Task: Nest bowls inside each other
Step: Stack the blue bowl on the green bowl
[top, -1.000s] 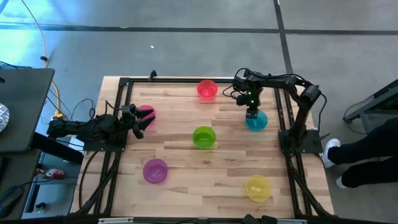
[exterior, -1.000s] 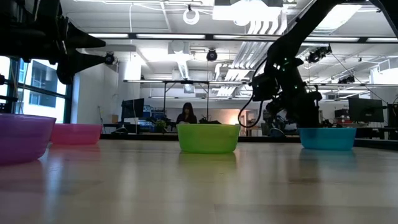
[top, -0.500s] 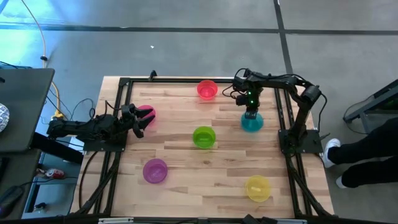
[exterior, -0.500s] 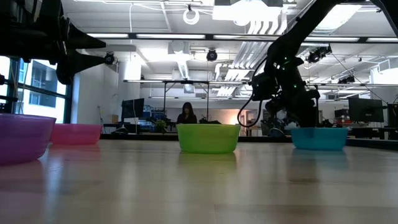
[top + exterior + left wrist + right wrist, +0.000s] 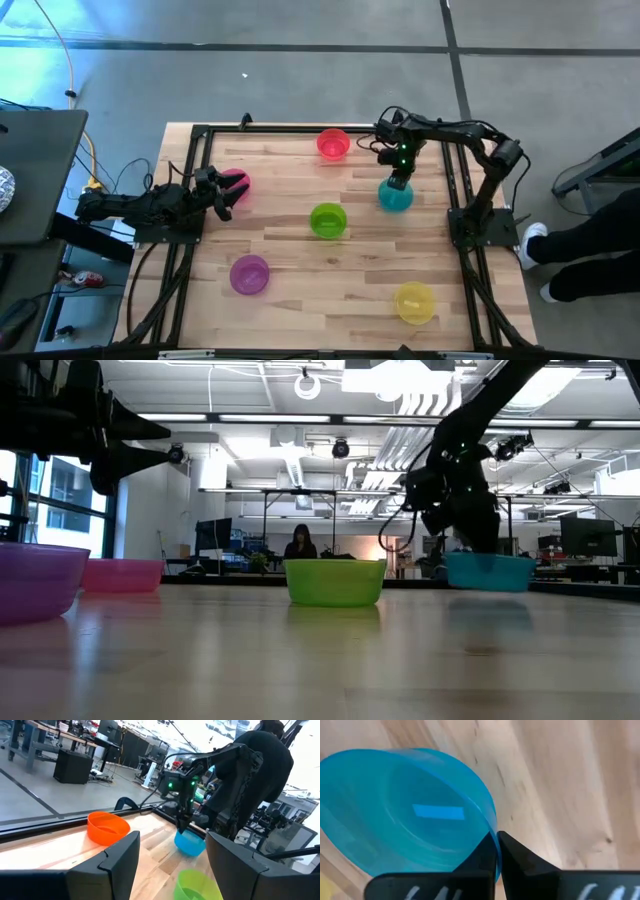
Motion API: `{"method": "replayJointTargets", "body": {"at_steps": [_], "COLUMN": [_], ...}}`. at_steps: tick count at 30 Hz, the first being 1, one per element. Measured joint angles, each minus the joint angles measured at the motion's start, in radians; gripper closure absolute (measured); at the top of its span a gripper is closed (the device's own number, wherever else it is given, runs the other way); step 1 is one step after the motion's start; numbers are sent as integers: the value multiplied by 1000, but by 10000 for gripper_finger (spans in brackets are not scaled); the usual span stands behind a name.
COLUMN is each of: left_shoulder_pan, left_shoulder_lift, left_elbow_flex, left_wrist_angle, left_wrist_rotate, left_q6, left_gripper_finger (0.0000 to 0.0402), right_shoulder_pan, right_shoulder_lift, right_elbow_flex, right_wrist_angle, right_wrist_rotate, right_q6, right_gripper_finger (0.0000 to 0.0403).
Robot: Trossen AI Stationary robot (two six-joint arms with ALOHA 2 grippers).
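- Wooden tabletop [image 5: 300, 190] carries six bowls well apart, none nested yet
- right gripper [image 5: 397, 183] has its fingers pinched shut on the blue bowl [image 5: 395, 197] rim, lifting it clear, probably toward the green bowl [image 5: 327, 220]
- left gripper [image 5: 218, 193] waits with fingers spread beside the pink bowl [image 5: 236, 181]

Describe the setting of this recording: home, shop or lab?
Most likely a robotics lab or open workshop. The low view shows exposed ceiling ducts and rows of monitor-topped desks beyond the framed wooden worktable, which stands on a bare concrete floor.
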Motion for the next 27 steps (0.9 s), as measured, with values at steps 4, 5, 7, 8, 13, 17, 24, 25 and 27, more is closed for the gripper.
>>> {"method": "replayJointTargets", "body": {"at_steps": [4,5,7,8,13,17,24,25,27], "left_shoulder_pan": [0,0,0,0,0,0,0,0,0], "left_shoulder_lift": [0,0,0,0,0,0,0,0,0], "left_elbow_flex": [0,0,0,0,0,0,0,0,0], "left_wrist_angle": [0,0,0,0,0,0,0,0,0], "left_wrist_rotate": [0,0,0,0,0,0,-1,-1,-2], "left_q6": [7,7,7,7,7,7,3,0,-1], "left_gripper_finger": [186,186,186,186,186,186,186,186,186], "right_shoulder_pan": [0,-1,-1,-1,0,2,29,36,54], "right_shoulder_lift": [-71,-88,-122,-138,-215,-273,-331,-331,-331], "right_elbow_flex": [0,0,0,0,0,0,0,0,0], "right_wrist_angle": [49,59,73,77,105,141,167,163,152], "right_wrist_rotate": [-7,-7,-13,-17,-36,-61,-91,-95,-110], "right_q6": [30,37,58,70,138,216,427,460,527], "right_gripper_finger": [402,402,402,402,402,403,403,403,403]}}
